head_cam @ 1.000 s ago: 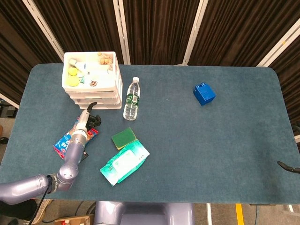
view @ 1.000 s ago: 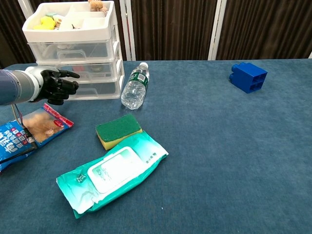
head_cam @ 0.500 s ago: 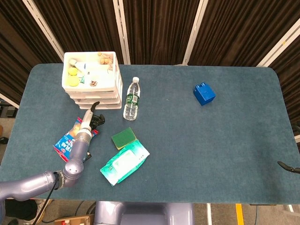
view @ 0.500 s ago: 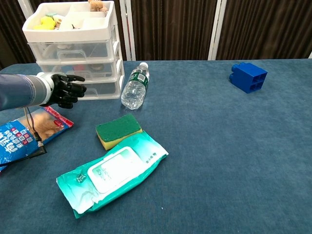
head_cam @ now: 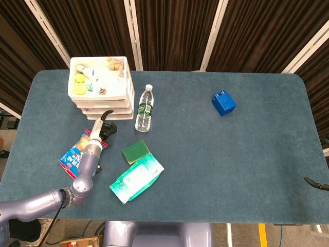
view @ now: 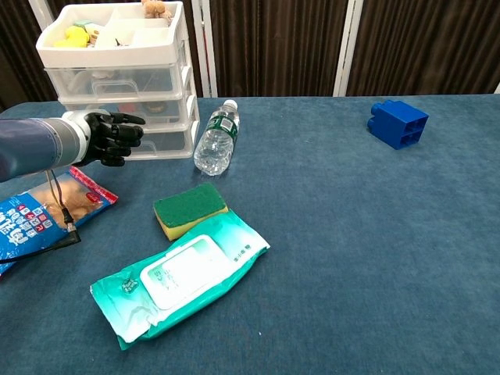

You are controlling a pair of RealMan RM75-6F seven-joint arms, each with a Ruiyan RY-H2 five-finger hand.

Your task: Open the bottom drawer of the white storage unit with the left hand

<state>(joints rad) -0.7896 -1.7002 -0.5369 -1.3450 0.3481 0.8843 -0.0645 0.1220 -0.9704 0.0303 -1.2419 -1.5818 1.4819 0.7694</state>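
The white storage unit [head_cam: 101, 88] [view: 117, 74] stands at the table's back left, with an open tray of small items on top and three clear drawers below. The bottom drawer [view: 156, 141] looks closed. My left hand [view: 112, 137] [head_cam: 104, 127], black, hovers right in front of that drawer with its fingers mostly curled and holds nothing. Whether the fingertips touch the drawer front I cannot tell. My right hand shows only its fingertips, at the right edge of the head view.
A water bottle [view: 215, 141] lies just right of the unit. A green and yellow sponge [view: 190, 208] and a teal wipes pack [view: 180, 273] lie nearer the front. Snack packets [view: 47, 209] sit under my left forearm. A blue block [view: 399, 123] is far right.
My left hand has moved right and toward the bottom drawer. Nothing else has shifted.
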